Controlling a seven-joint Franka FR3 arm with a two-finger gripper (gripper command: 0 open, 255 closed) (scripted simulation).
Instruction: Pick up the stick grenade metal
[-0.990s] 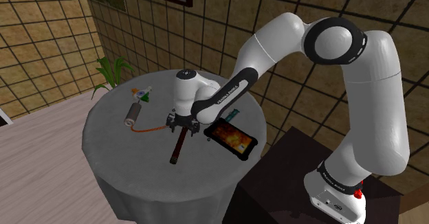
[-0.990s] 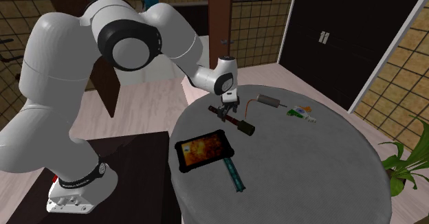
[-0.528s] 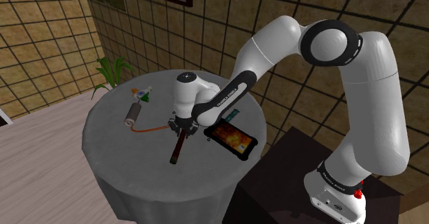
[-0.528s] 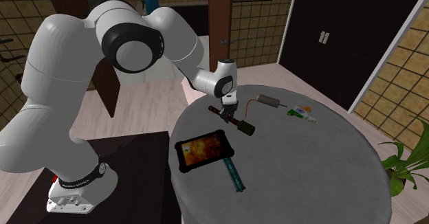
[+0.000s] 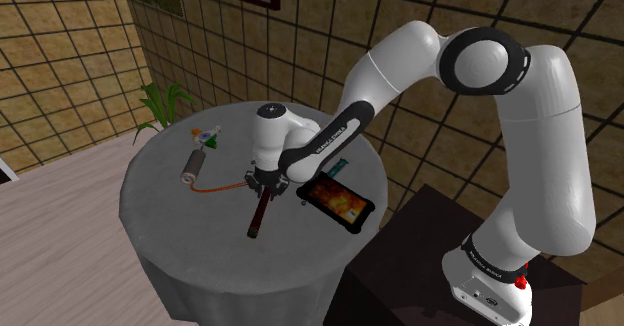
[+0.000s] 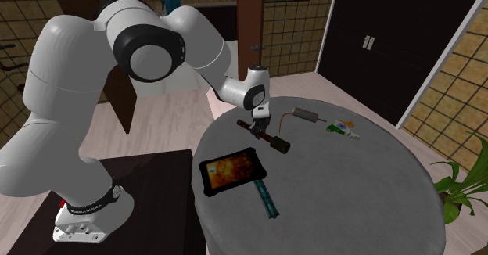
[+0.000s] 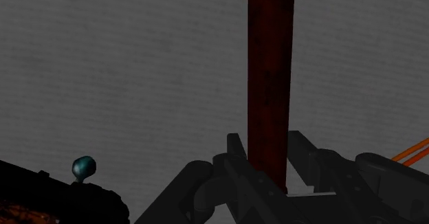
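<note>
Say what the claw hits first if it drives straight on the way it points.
The claw points down at the grey table, with the stick grenade clasped by its dark red handle between the fingers. Straight on, it would likely just press that handle into the table.

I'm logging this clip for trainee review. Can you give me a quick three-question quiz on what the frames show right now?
1. Multiple choice: which part of the stick grenade do the fingers of the gripper clasp? A) the dark red handle B) the dark head C) nothing, they are shut on air.
2. True or false: the stick grenade hangs in the air, clear of the table.
3. Fill in: the cable running from the grey cylinder is ____ in colour.

Key: 1 A. 2 False, it lies flat on the table. 3 orange.
</note>
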